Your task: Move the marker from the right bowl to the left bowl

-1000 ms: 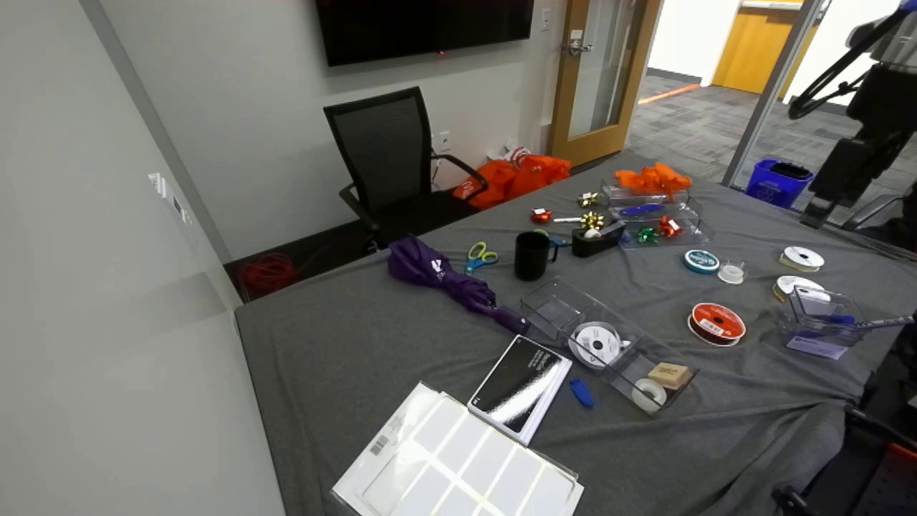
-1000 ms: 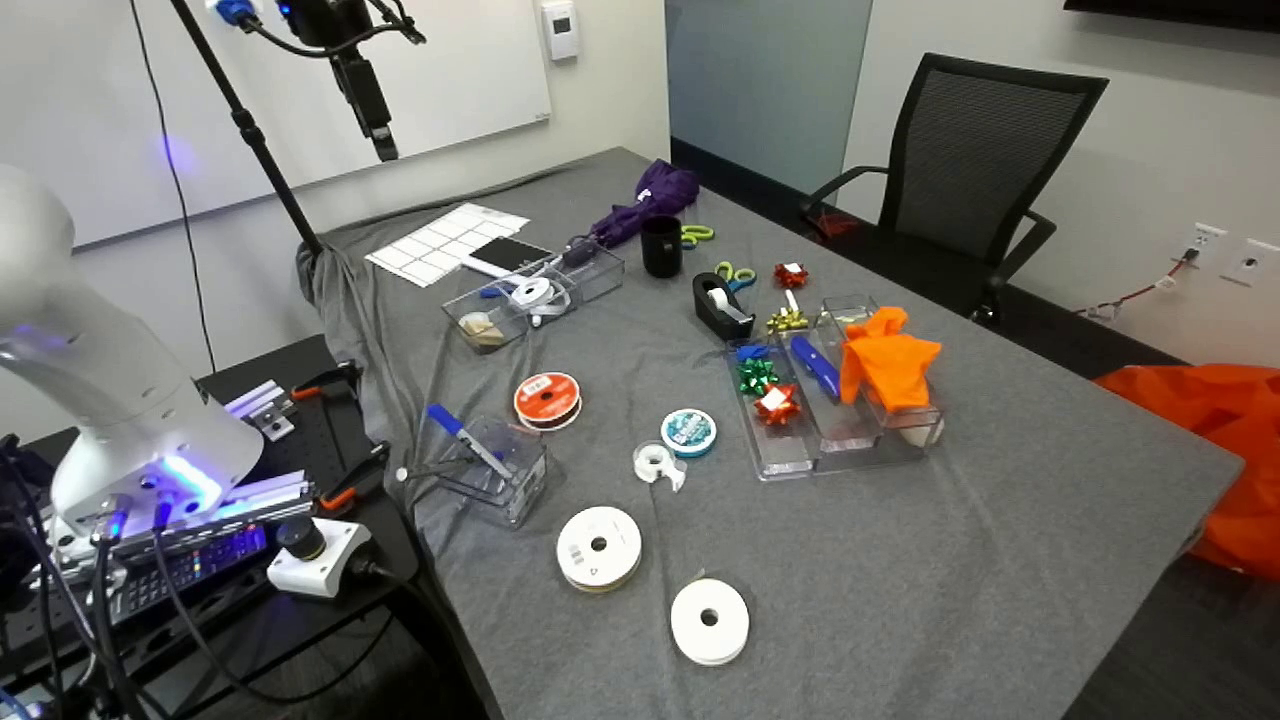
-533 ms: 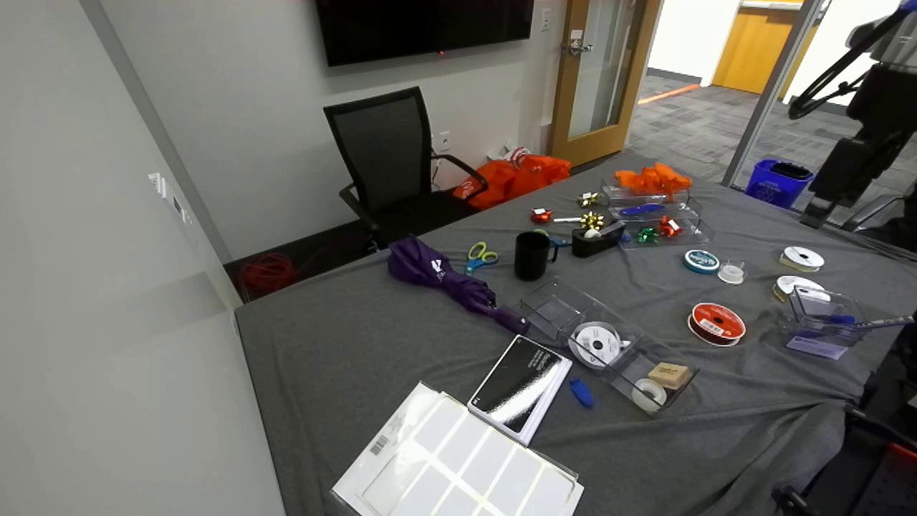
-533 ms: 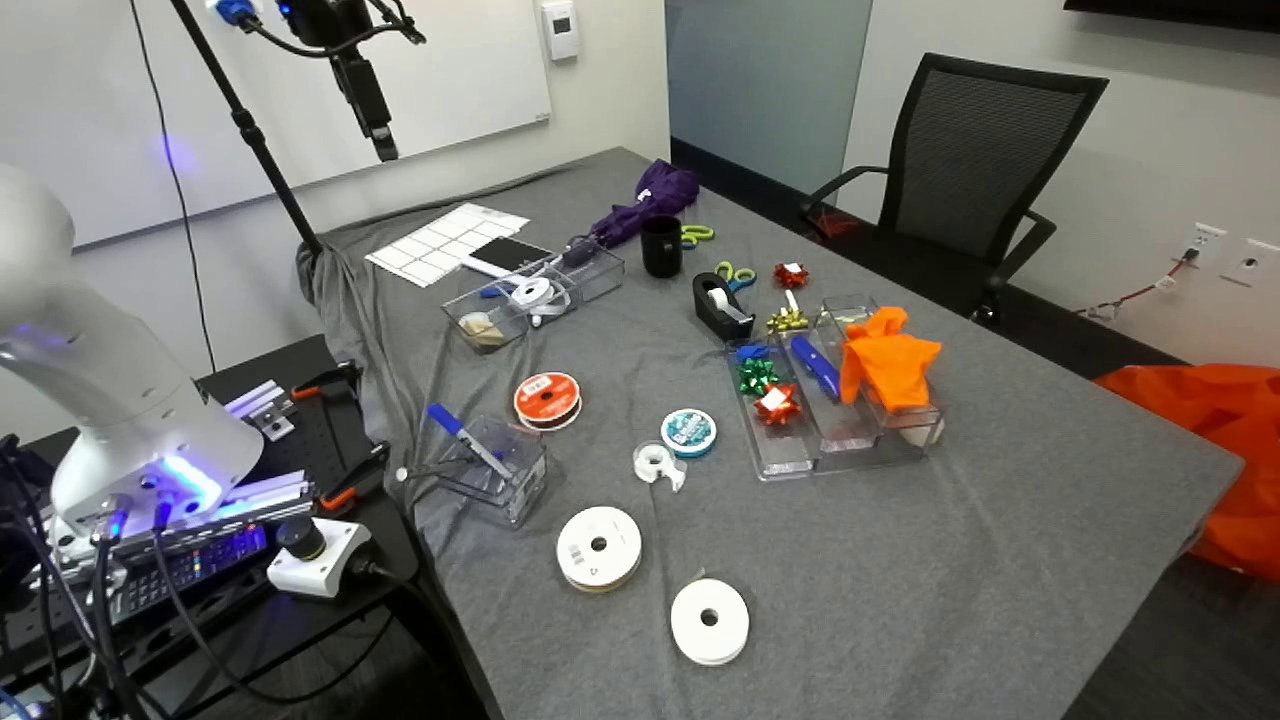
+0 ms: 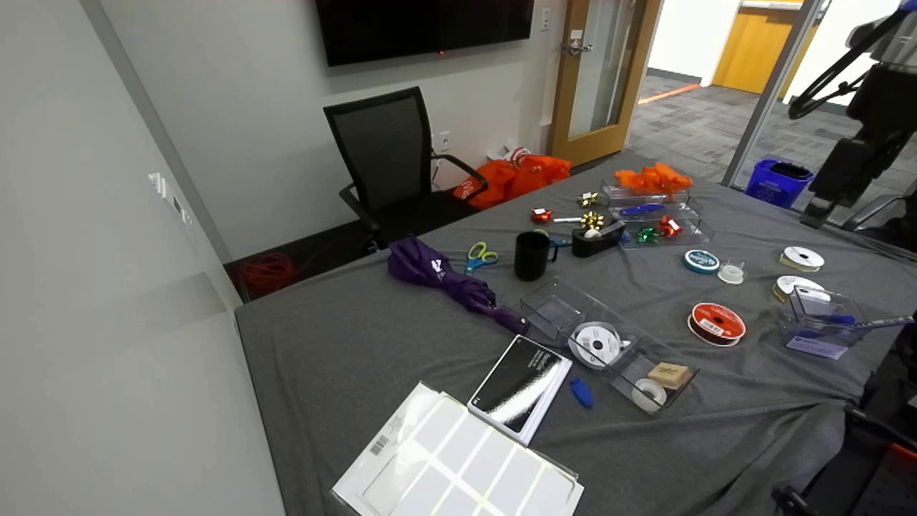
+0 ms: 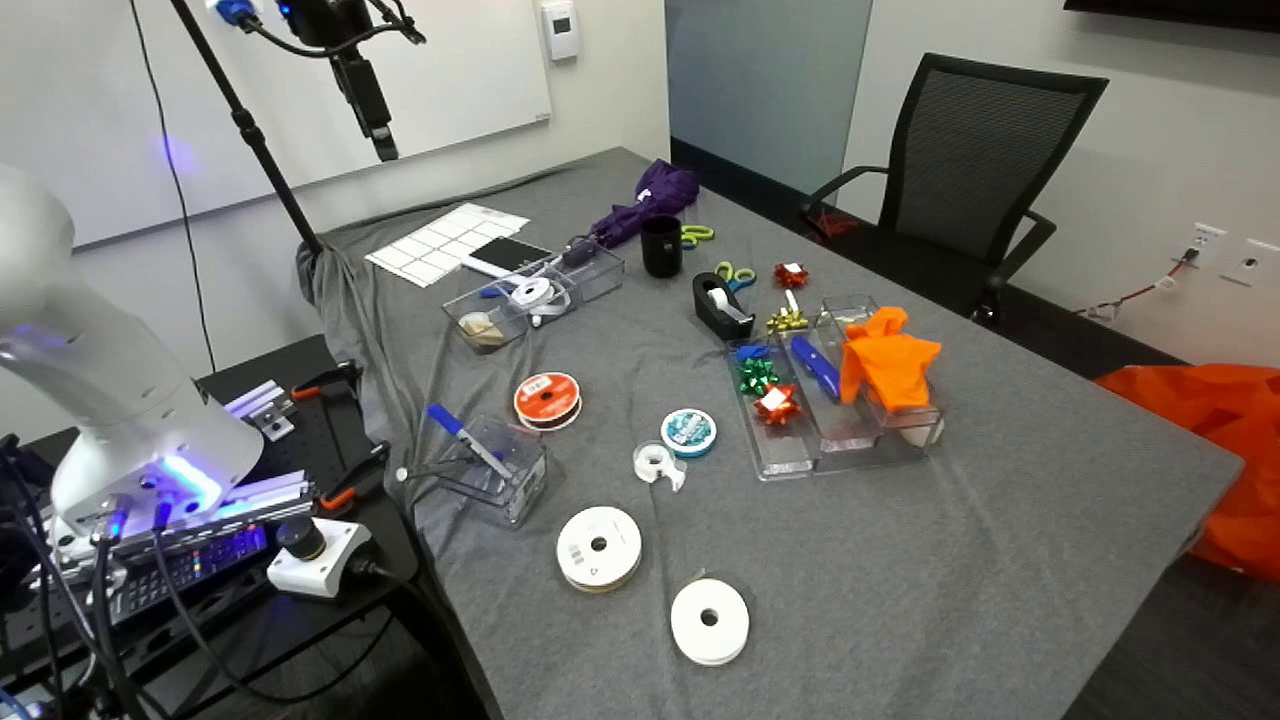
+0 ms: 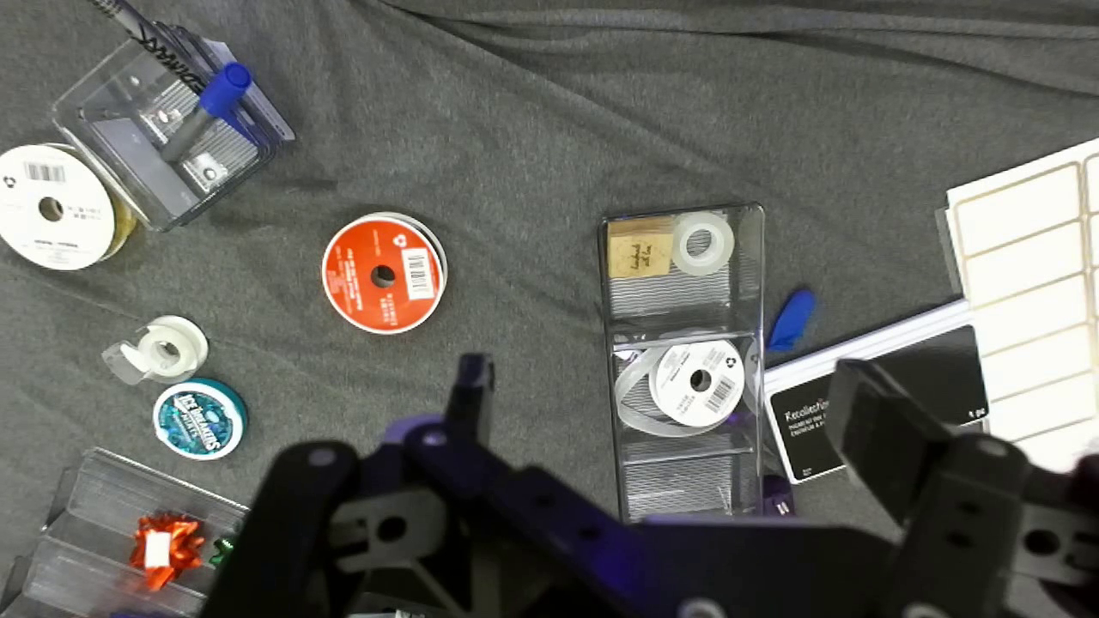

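Note:
No bowls show; clear plastic containers stand on the table. A blue-capped marker (image 6: 468, 441) leans upright in a small clear box (image 6: 517, 507); both marker (image 7: 191, 130) and box (image 7: 142, 202) also show at the upper left of the wrist view. A second grey pen (image 7: 150, 34) leans out of the same box. A clear three-compartment tray (image 7: 676, 489) holds a white ribbon spool (image 7: 700, 382); the tray (image 5: 555, 308) also shows in both exterior views. My gripper (image 7: 665, 378) is open and empty, with its fingers wide apart, high above the table. It also shows in an exterior view (image 6: 384, 145).
A red ribbon spool (image 7: 384, 273) lies between box and tray. A white spool (image 7: 56, 206) lies beside the box. A larger clear tray (image 6: 850, 460) holds bows and orange cloth. A black mug (image 6: 661, 248), tape dispenser (image 6: 722, 308) and purple umbrella (image 6: 645, 205) stand or lie farther off.

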